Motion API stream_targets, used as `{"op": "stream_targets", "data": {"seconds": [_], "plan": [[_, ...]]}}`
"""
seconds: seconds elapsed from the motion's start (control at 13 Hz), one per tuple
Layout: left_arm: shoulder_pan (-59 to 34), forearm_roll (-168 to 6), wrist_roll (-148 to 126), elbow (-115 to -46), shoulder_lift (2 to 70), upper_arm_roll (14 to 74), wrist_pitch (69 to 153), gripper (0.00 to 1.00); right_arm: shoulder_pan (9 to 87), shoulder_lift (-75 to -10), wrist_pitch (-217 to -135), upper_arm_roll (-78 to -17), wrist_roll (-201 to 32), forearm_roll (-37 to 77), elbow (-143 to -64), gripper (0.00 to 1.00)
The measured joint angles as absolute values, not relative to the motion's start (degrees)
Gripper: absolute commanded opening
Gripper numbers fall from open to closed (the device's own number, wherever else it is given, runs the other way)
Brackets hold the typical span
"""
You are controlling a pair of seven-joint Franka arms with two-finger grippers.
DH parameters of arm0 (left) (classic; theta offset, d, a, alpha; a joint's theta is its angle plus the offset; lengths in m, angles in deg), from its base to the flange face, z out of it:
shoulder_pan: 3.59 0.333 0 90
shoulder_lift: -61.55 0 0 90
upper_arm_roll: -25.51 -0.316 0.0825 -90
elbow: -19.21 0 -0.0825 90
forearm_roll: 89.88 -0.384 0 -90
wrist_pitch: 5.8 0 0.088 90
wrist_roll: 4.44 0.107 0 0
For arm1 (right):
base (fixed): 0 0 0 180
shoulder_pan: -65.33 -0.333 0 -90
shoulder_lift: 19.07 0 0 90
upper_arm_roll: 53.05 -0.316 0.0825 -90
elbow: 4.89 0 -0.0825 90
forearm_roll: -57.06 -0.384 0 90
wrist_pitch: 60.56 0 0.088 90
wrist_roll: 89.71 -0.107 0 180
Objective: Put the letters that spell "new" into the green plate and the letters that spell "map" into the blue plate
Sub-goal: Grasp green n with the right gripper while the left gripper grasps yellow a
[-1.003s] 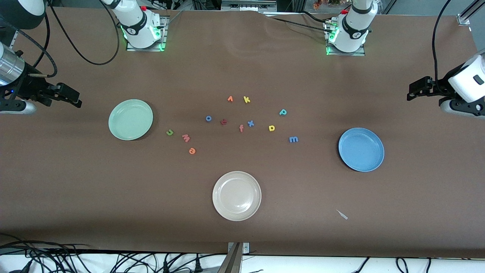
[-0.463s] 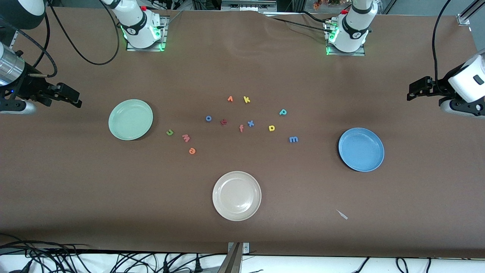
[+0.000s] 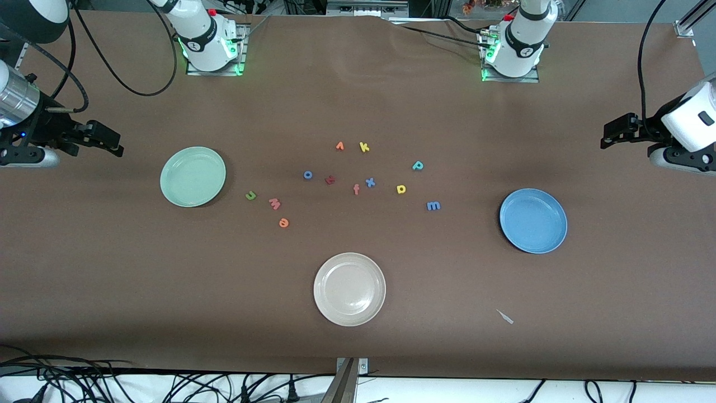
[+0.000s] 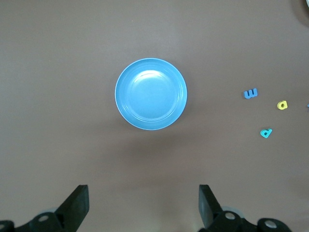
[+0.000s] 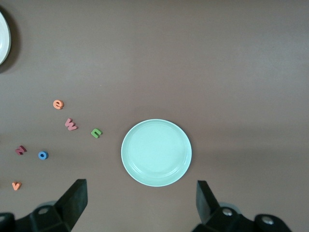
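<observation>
Both arms are waiting at the bench (image 3: 358, 336) ends, nothing in hand. Left pincer (image 3: 612, 134) is hanging over the bench edge at the left arm's end, jaws spread wide and empty; in the left wrist view its fingers (image 4: 77, 205) are standing far apart. Right pincer (image 3: 103, 140) is hanging over the right arm's end, also wide open and empty, fingers (image 5: 75, 200) well apart.

Green plate (image 3: 193, 177) is sitting toward the right arm's end, holding nothing. Just beside it toward the middle, green "n" (image 3: 250, 195), pink "w" (image 3: 274, 204) and orange "e" (image 3: 283, 223) are lying in a short diagonal line, each one nearer the front camera than the last, none touching.

Blue plate (image 3: 533, 220) is sitting toward the left arm's end, also holding nothing. Blue "m" (image 3: 433, 206) is lying nearest to it, yellow "a" (image 3: 401, 189) a bit farther from the camera toward the middle, teal "p" (image 3: 418, 165) farther still.

Other letters are lying scattered in the middle: blue "o" (image 3: 307, 175), dark red letter (image 3: 330, 179), pink "f" (image 3: 356, 190), blue "x" (image 3: 370, 182), yellow "k" (image 3: 364, 147), orange pointed letter (image 3: 339, 146). White plate (image 3: 349, 289) is sitting nearest the camera, mid-bench, holding nothing.
</observation>
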State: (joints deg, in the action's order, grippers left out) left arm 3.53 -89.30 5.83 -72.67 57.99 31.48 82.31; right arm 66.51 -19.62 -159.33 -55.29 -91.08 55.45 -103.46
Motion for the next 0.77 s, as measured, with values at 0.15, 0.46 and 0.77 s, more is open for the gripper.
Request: {"op": "stream_targets", "data": {"seconds": [0.15, 0.46, 0.77], "plan": [[3.5, -89.3, 5.8, -72.7, 58.0, 31.5, 82.3, 1.00, 65.3, -19.7, -159.3, -55.3, -90.4, 55.4, -103.5, 1.00], [3.5, -89.3, 5.5, -72.7, 57.6, 31.5, 83.1, 1.00, 58.1, -24.3, -157.7, -55.6, -90.4, 55.5, -104.3, 1.00], [3.2, -89.3, 4.3, -72.8, 51.7, 31.5, 84.1, 1.00, 54.4, -33.8, -164.9, -55.6, -90.5, 55.5, -104.8, 1.00]]}}
